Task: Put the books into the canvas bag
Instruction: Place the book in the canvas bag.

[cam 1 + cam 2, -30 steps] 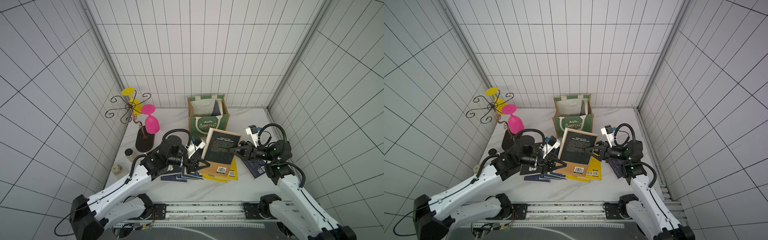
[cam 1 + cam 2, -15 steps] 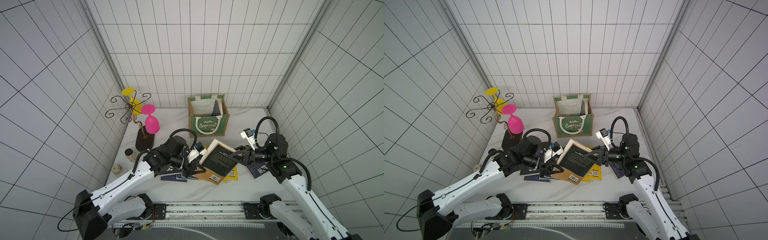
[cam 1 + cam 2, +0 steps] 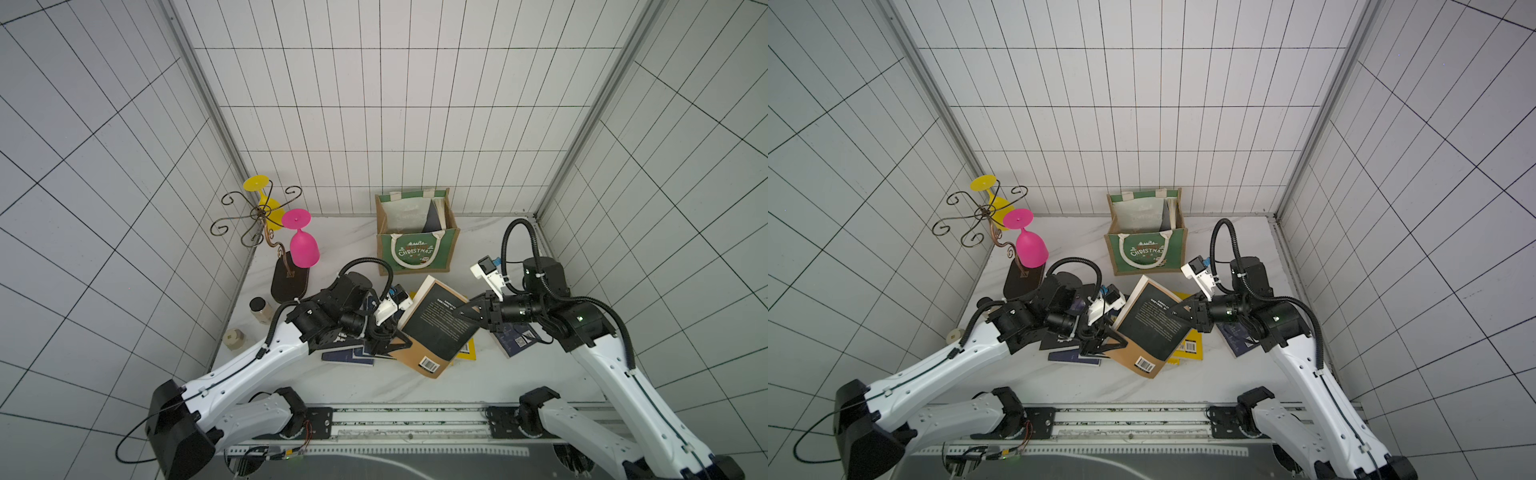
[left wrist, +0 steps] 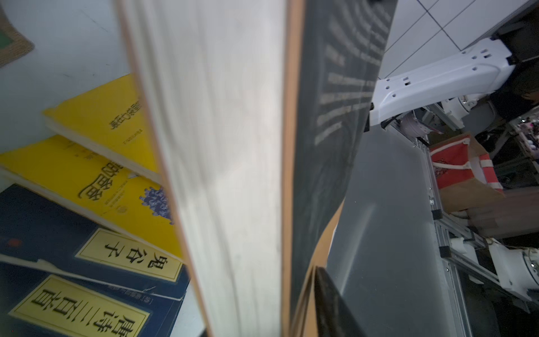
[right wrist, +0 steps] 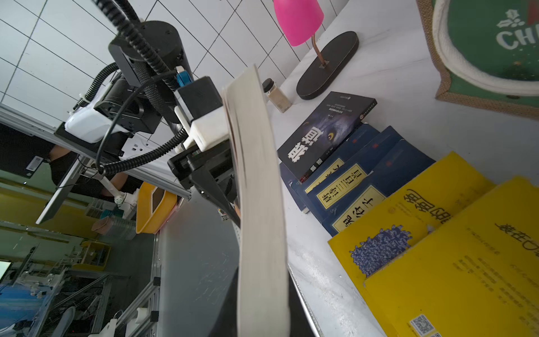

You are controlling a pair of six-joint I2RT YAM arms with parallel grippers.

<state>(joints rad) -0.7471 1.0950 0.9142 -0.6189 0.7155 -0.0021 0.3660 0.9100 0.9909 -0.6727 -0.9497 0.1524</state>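
A tan-and-black book (image 3: 440,324) (image 3: 1154,324) hangs tilted over the pile, between both grippers. My right gripper (image 3: 467,313) (image 5: 262,315) is shut on its right edge. My left gripper (image 3: 392,343) (image 4: 262,321) stands open around the book's lower left corner, one finger (image 4: 329,306) just off the cover. Under it lie two yellow books (image 5: 437,248), navy books (image 4: 58,262) and a black book (image 5: 323,131) with white characters. Another navy book (image 3: 515,340) lies under my right arm. The canvas bag (image 3: 415,249) (image 3: 1144,249) stands open behind, with a dark book (image 3: 432,218) inside.
A wire rack holds a pink glass (image 3: 303,247) and a yellow glass (image 3: 266,203) at the back left, on a dark oval base (image 3: 289,282). A small jar (image 3: 259,309) and a cream knob (image 3: 235,338) sit by the left wall.
The tan-and-black book has tipped from upright to a slant. My right gripper moved in and closed on its right edge, and my left gripper has opened.
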